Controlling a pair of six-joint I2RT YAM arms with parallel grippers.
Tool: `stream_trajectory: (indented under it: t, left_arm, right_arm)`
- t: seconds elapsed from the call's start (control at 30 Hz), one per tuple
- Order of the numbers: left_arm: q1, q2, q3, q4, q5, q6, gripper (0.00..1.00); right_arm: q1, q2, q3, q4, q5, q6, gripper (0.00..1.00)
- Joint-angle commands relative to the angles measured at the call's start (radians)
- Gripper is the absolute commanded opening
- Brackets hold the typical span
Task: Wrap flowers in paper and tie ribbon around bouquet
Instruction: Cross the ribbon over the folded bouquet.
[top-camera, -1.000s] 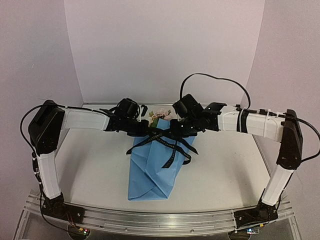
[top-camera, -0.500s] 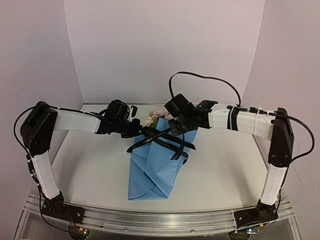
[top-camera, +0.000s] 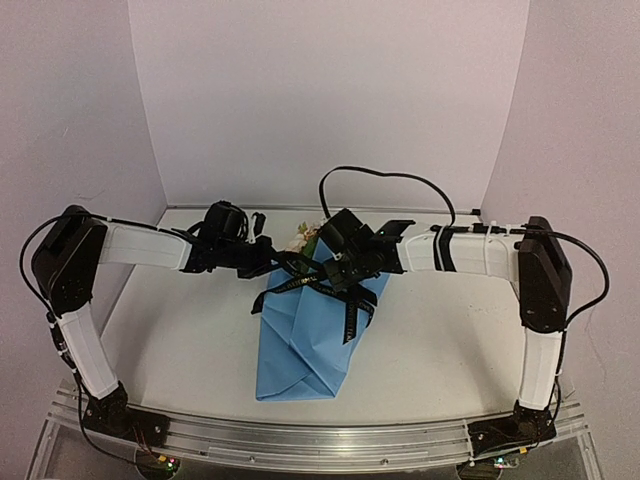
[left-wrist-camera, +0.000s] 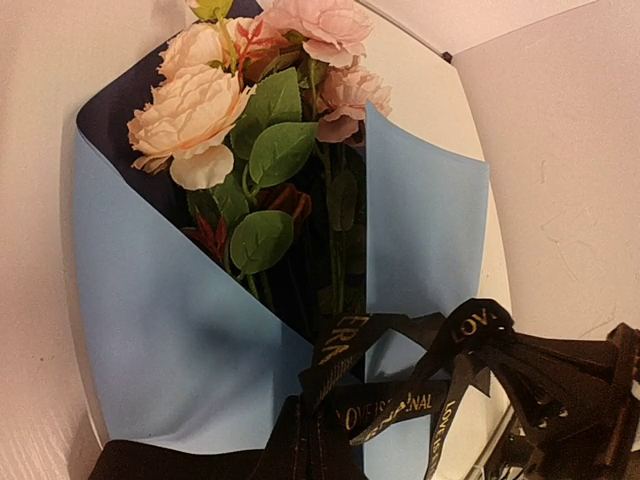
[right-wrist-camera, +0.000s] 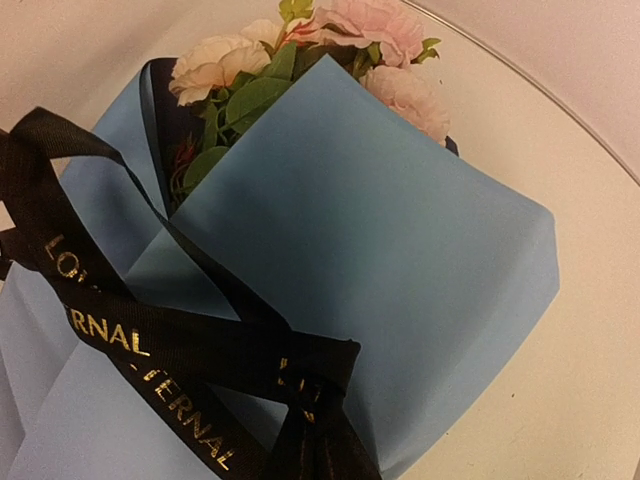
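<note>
The bouquet (top-camera: 308, 335) lies in the middle of the table, light blue paper (right-wrist-camera: 400, 230) folded around pink and white flowers (left-wrist-camera: 225, 95) whose heads point to the back. A black ribbon (top-camera: 350, 310) with gold lettering crosses the paper's upper half in loose loops. My left gripper (top-camera: 278, 262) sits at the bundle's left edge, shut on a ribbon (left-wrist-camera: 395, 405) strand. Just right of it, over the paper, my right gripper (top-camera: 336, 274) is shut on a knotted ribbon (right-wrist-camera: 150, 350) strand. Both grippers' fingertips are hidden under ribbon in the wrist views.
The white table (top-camera: 180, 340) is closed in by pale walls at the back and both sides. A black cable (top-camera: 385, 175) arcs above the right arm. The aluminium rail (top-camera: 300, 440) with both arm bases runs along the near edge.
Both grippers have moved left, the right one further, from the bouquet's right edge to over its middle. The ribbon's spread loops have drawn in tighter across the paper.
</note>
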Motion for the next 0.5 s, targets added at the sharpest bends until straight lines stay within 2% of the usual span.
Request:
stream_trajectory:
  t: [0.0, 0.2, 0.27, 0.37, 0.47]
  left_arm:
    - [0.016, -0.069, -0.016, 0.117, 0.037, -0.047, 0.00]
    - [0.018, -0.072, -0.099, 0.169, 0.044, -0.094, 0.00]
    - [0.017, -0.071, -0.146, 0.207, 0.054, -0.117, 0.03]
    - [0.017, -0.071, -0.190, 0.255, 0.068, -0.131, 0.12]
    - [0.017, -0.065, -0.181, 0.235, 0.064, -0.109, 0.27]
  right_arm:
    - [0.005, 0.042, 0.014, 0.025, -0.015, 0.035, 0.00]
    - [0.000, 0.079, 0.025, 0.001, -0.043, 0.100, 0.00]
    - [0.000, 0.087, 0.014, 0.003, -0.054, 0.124, 0.00]
    - [0.000, 0.087, -0.005, 0.025, -0.055, 0.144, 0.00]
    - [-0.001, 0.079, -0.017, 0.047, -0.059, 0.147, 0.00]
